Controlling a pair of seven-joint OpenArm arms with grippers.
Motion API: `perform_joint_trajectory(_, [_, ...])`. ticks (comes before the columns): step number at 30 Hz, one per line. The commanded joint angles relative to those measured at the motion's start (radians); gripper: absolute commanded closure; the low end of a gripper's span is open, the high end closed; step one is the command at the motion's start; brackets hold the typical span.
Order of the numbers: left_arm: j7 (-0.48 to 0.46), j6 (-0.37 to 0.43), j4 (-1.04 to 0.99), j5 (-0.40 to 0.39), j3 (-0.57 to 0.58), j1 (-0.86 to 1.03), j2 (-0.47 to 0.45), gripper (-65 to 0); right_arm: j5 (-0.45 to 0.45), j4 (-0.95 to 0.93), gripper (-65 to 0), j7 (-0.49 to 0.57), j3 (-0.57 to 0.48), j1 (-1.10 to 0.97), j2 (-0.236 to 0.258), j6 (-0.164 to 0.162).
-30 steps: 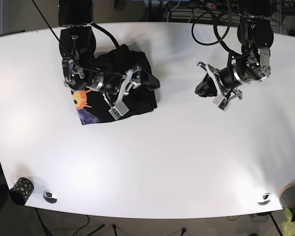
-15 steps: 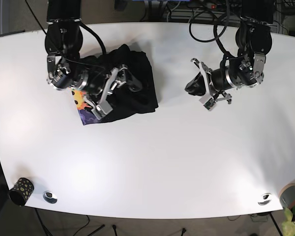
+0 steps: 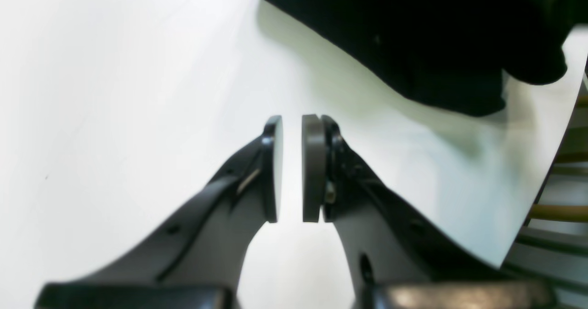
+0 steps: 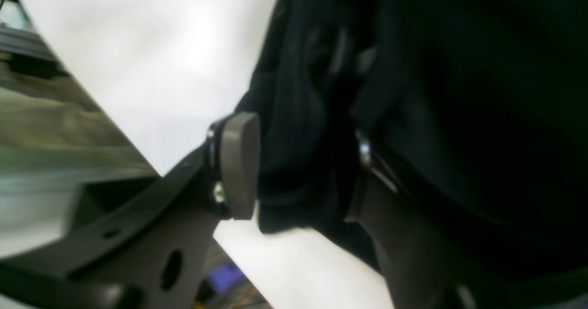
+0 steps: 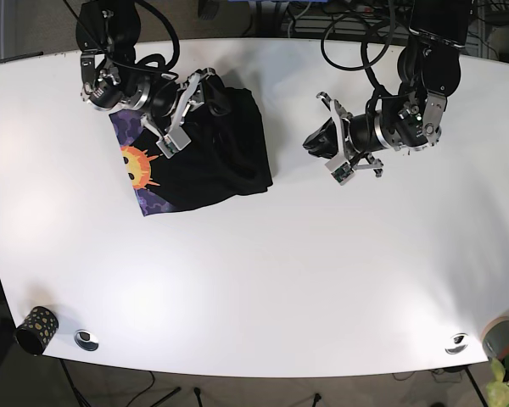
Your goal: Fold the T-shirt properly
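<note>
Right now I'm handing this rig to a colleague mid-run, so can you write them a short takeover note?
Right gripper: part open over a bunched fold of the black T-shirt, near the table's far side.
Left gripper: empty, pads nearly closed with a narrow gap, above bare table beside the shirt's edge.
T-shirt: a rumpled heap, sun print showing at one corner.
Done: shirt partly gathered.
Left: flatten it, finish neat folds.

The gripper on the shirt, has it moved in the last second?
Yes. The right gripper, part open over the T-shirt, has moved toward the table's far edge, uncovering more of the sun print.
</note>
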Motion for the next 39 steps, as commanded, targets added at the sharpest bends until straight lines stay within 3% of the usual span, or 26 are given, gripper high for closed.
perform_joint_trajectory(1, [-0.023, -0.003, 0.016, -0.018, -0.003, -0.016, -0.007, -6.3, 0.019, -0.030, -24.7, 0.015, -0.007, 0.008, -0.004, 0.006])
perform_joint_trajectory(7, [-0.023, -0.003, 0.016, -0.018, -0.003, -0.016, -0.007, -6.3, 0.018, -0.025, -25.2, 0.015, -0.222, 0.042, -0.004, -0.002])
perform_joint_trajectory(14, [-0.023, -0.003, 0.019, -0.018, 0.003, -0.034, -0.008, -6.3, 0.018, 0.033, -25.4, 0.015, -0.299, 0.053, -0.004, -0.002])
perform_joint_trajectory(19, [-0.023, -0.003, 0.019, -0.018, 0.075, -0.072, -0.008, -6.3, 0.019, 0.095, -25.0, 0.015, -0.226, 0.053, 0.007, 0.007])
perform_joint_trajectory(28, [-0.023, -0.003, 0.025, -0.019, 0.241, -0.152, 0.036, -6.3, 0.024, 0.055, -24.6, 0.016, 0.083, 0.116, 0.062, 0.009])
perform_joint_trajectory(32, [-0.023, -0.005, 0.025, -0.021, 0.290, -0.158, 0.091, -6.3, 0.022, -0.040, -24.6, 0.016, 0.119, 0.191, 0.107, 0.009])
perform_joint_trajectory(39, [-0.023, -0.010, 0.028, -0.021, 0.353, -0.118, 0.144, -6.3, -0.015, -0.186, -24.6, 0.016, 0.143, 0.297, 0.118, 0.009])
